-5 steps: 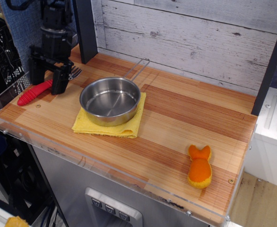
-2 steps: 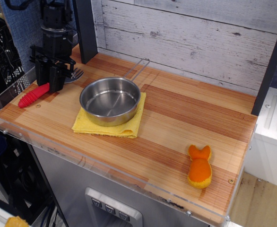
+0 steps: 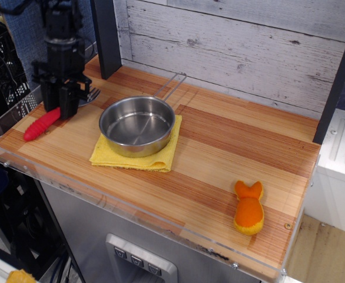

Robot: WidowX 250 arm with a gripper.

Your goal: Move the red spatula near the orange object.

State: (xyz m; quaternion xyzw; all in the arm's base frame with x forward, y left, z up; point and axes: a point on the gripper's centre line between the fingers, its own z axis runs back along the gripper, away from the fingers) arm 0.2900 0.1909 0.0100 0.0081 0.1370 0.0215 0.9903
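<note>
Nearest me, the orange toy point(image 3: 249, 209) lies at the right front of the tabletop point(image 3: 231, 147), well apart from the pan point(image 3: 138, 125) on its yellow cloth point(image 3: 161, 158). At the far left my arm points straight down, its hand point(image 3: 61, 108) closed around the spatula point(image 3: 43, 122), red handle jutting toward the front-left edge and fork-like head point(image 3: 91, 94) behind the fingers.

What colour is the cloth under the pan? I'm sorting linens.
Yellow: the cloth under the pan shows best in the observation.image view.

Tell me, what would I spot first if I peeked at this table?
Probably the shiny pan in the middle, sitting on a yellow cloth. Next, the orange object, alone near the front right corner. At the far left, the gripper closes on the red spatula.
</note>
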